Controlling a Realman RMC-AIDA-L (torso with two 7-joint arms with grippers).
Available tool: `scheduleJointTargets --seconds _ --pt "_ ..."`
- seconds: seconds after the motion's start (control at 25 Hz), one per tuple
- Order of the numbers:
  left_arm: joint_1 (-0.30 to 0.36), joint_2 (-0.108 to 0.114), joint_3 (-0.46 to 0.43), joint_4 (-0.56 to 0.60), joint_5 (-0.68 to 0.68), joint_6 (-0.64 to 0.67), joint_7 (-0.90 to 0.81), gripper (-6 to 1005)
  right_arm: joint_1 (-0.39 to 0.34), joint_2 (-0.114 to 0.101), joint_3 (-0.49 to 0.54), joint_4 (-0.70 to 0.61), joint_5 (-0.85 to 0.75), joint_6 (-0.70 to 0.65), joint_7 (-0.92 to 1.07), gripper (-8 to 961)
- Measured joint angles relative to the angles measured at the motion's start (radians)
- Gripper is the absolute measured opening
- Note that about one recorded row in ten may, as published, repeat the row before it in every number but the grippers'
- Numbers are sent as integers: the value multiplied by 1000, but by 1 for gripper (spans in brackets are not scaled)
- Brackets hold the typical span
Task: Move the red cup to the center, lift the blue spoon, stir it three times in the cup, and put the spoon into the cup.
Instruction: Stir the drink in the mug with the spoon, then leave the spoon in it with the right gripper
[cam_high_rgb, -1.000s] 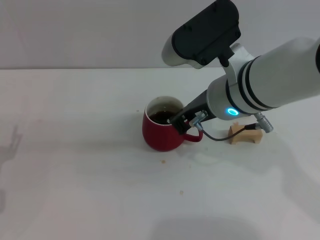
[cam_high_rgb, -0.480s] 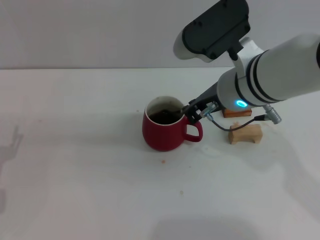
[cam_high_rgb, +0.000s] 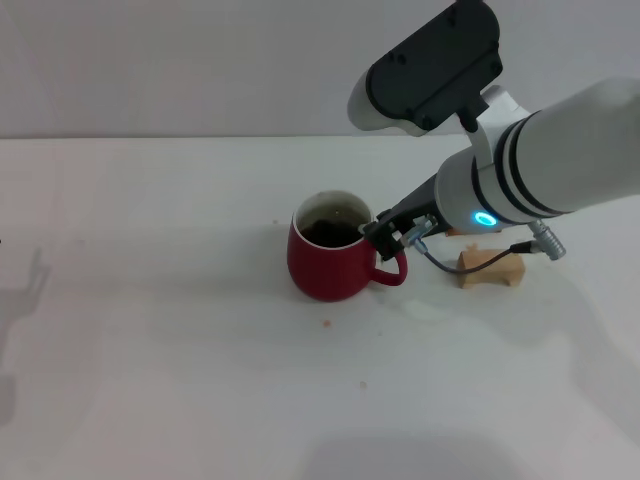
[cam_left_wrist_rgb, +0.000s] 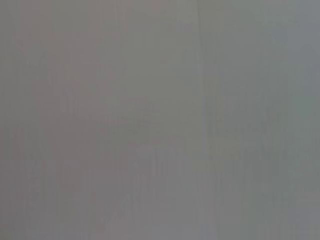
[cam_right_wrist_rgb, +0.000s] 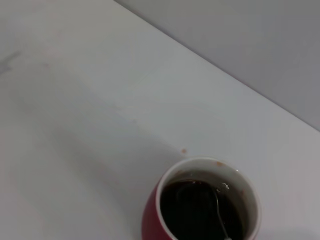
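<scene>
Red cup (cam_high_rgb: 330, 262) stands near the middle of the white counter (cam_high_rgb: 150, 330), its handle turned toward the robot's right, dark liquid inside. The right tool (cam_high_rgb: 381, 236) sits at the cup's rim just above the handle; whether its fingers are spread or closed cannot be told. In the right wrist view the blue spoon (cam_right_wrist_rgb: 218, 206) shows only as a thin grey neck and bowl sunk in the liquid, leaning toward the rim. A tan wooden block (cam_high_rgb: 492, 268) lies just beside the cup on the right. Compared with half a second ago, the tool has dropped slightly toward the handle and now hides most of the orange-brown block. The left tool is out of sight.
</scene>
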Motion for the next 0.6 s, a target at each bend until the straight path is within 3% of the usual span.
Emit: scheduleJointTargets --seconds 0.6 --pt "1 0 2 -1 6 1 -6 846 4 2 -17 -3 40 -56 0 205"
